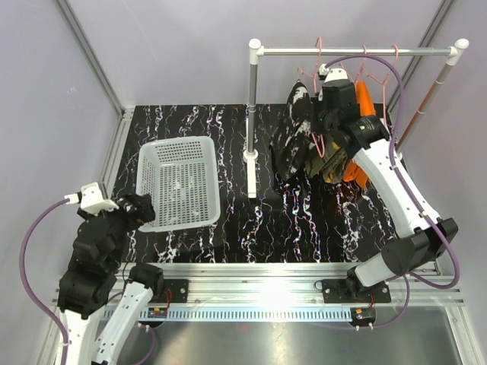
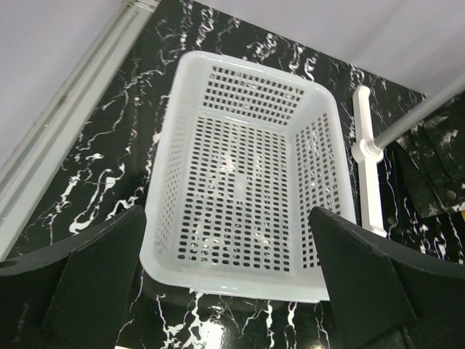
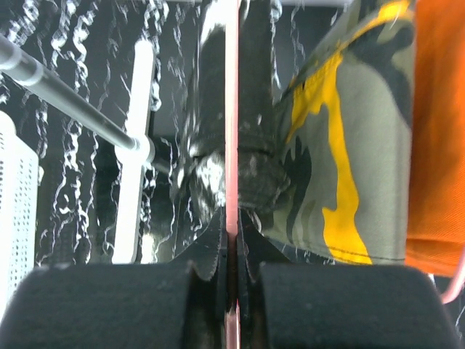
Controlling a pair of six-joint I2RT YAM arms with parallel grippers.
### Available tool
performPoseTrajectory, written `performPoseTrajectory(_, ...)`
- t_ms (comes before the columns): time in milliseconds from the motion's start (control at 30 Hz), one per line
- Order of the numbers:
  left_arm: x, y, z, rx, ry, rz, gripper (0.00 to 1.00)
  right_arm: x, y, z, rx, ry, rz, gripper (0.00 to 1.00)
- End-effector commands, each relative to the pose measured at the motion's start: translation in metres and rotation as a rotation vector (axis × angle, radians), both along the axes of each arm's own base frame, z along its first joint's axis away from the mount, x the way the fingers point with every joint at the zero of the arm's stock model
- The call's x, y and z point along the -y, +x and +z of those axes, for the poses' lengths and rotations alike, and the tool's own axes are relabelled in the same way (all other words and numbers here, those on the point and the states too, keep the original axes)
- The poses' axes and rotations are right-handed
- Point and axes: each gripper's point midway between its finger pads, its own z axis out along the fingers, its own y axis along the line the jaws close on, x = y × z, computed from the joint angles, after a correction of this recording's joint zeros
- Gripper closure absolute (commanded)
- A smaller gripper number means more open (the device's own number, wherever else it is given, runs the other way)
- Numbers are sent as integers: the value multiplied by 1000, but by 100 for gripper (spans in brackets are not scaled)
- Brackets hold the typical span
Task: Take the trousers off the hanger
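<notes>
Over toward the far right corner of the black, white-veined marble-look tabletop (image 1: 304, 220) stands a clothes rack, a silver metal rail (image 1: 358, 52) carried on an upright post with a white foot (image 1: 251, 175). All three garments hang from that rail, side by side. The dark blackish cloth trousers (image 1: 293, 137) are nearest the post. The olive-grey camouflage trousers with yellow patches (image 1: 332, 166) are in the middle. The plain bright orange trousers (image 1: 364, 99) are closest to the right edge of the tabletop.

The right arm reaches up and across into them, and its right pincer (image 3: 231, 240) is clenched on a thin pink wire hanger (image 3: 231, 109). From the wrist view the wire runs straight down between the shut fingers. The dark trousers bunch on either side of it, just beyond the fingertips. The camouflage pair lies right beside them and the orange pair beyond that. I cannot tell whether any cloth is pinched in along with the wire.

A white perforated plastic basket (image 1: 179, 144) sits on the tabletop toward the left edge, well apart from the rack's garments, with nothing showing inside it. The left arm is folded low at the near left corner. Its left pincer (image 2: 229, 291) is released, with the two dark fingers (image 2: 94, 283) spread wide, and hovers above the basket's near rim, holding nothing.
</notes>
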Motion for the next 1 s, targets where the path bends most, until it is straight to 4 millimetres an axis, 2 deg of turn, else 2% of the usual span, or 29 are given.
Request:
performPoseTrajectory(0, 23, 12, 28, 58, -18, -118, 1, 7, 6, 116, 382, 94, -11, 100)
performPoseTrajectory(67, 34, 17, 32, 50, -30, -170, 1, 4, 5, 130, 409, 108, 0, 100)
performPoseTrajectory(200, 56, 20, 59, 146, -61, -282, 1, -2, 4, 145, 439, 143, 33, 100)
performPoseTrajectory(300, 72, 25, 72, 180, -77, -362, 1, -4, -5, 161, 476, 177, 56, 100)
performPoseTrajectory(333, 85, 25, 73, 181, -86, -436, 1, -5, -7, 162, 482, 187, 67, 100)
performPoseTrajectory(467, 116, 35, 79, 203, -121, -585, 1, -4, -22, 180, 544, 227, 89, 100)
performPoseTrajectory(533, 123, 40, 88, 237, -149, -610, 1, -3, -28, 186, 567, 237, 93, 100)
performPoseTrajectory(667, 130, 45, 106, 276, -179, -635, 1, -1, -31, 187, 579, 241, 93, 100)
performPoseTrajectory(733, 133, 49, 109, 271, -182, -638, 1, -4, -32, 184, 578, 248, 109, 100)
performPoseTrajectory(767, 133, 47, 118, 292, -183, -639, 1, -5, -34, 189, 597, 259, 120, 100)
performPoseTrajectory(867, 139, 49, 127, 297, -169, -660, 1, -6, -54, 204, 645, 315, 156, 100)
performPoseTrajectory(933, 144, 47, 140, 313, -147, -673, 1, -11, -62, 205, 636, 348, 191, 100)
performPoseTrajectory(967, 148, 53, 132, 271, -104, -675, 1, -10, -72, 210, 649, 363, 203, 100)
